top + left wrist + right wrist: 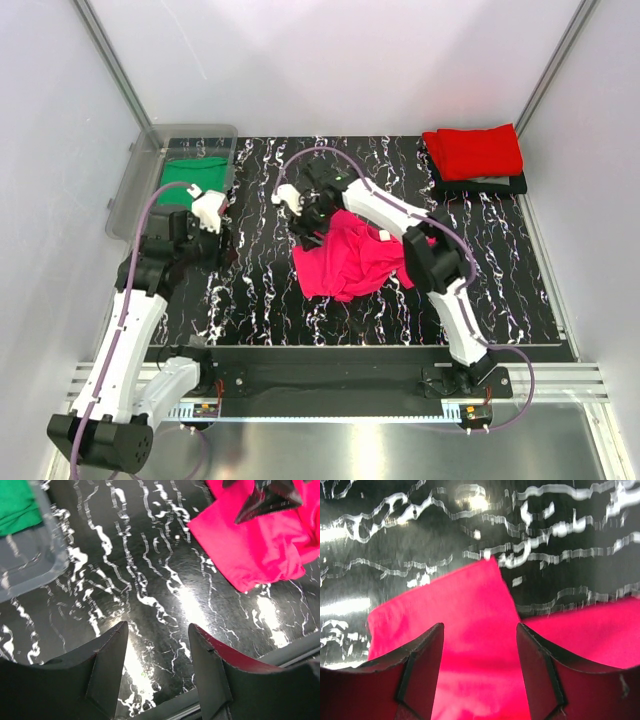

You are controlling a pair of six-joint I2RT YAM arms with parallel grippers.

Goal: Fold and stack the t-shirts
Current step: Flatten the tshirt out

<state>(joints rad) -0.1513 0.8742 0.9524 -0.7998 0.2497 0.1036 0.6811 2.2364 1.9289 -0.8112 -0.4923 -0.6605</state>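
Item: crumpled magenta-pink cloth t-shirt (350, 265), mid black white-veined worktop (500, 280), long axis roughly left-right.
Right hand (305, 230): above the shirt's far-left corner, jaws spread, nothing pinched.
Left hand (222, 240): spread, empty, shirt to its right.
Right arm nearer.

Two robot arms: left arm (125, 330) & right arm (455, 310), white shell links w/ black joint housings. Thin purple cable (335, 151) loops along each. White block at each wrist. Left fingers (107, 670) & right fingers (422, 670): matte black, angular wedges w/ ridge lines, blunt tips.
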